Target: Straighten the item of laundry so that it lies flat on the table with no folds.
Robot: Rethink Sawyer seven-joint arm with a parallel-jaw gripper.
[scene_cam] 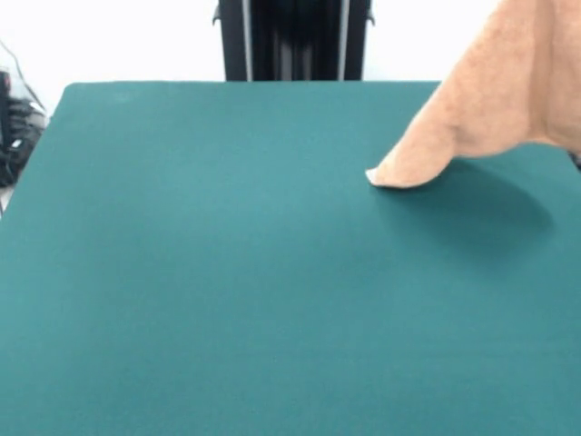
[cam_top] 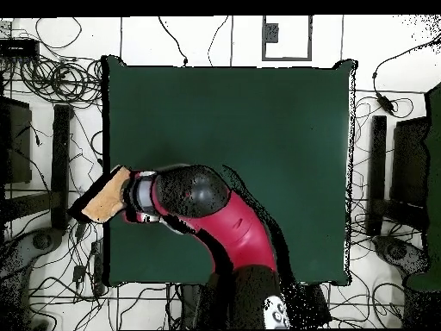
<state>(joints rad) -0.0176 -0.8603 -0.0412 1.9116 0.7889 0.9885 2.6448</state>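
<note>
Hanging from above at the front view's right edge, the towel [scene_cam: 508, 100] is seen lifted, with only 1 lower corner, bearing a small white tag [scene_cam: 370, 174], touching the table [scene_cam: 227, 272]. In the overhead view the towel [cam_top: 108, 196] is found at the table's edge, beyond the end of the arm [cam_top: 224, 224]. The gripper's fingers are closed on the towel. The cloth is judged soft, light and limp; it will drape and crease wherever it is released. A hold at a corner or hem is judged best, so that it can be dragged flat. Cables [cam_top: 52, 82] lie around the table, but nothing is seen on the green top to obstruct spreading.
</note>
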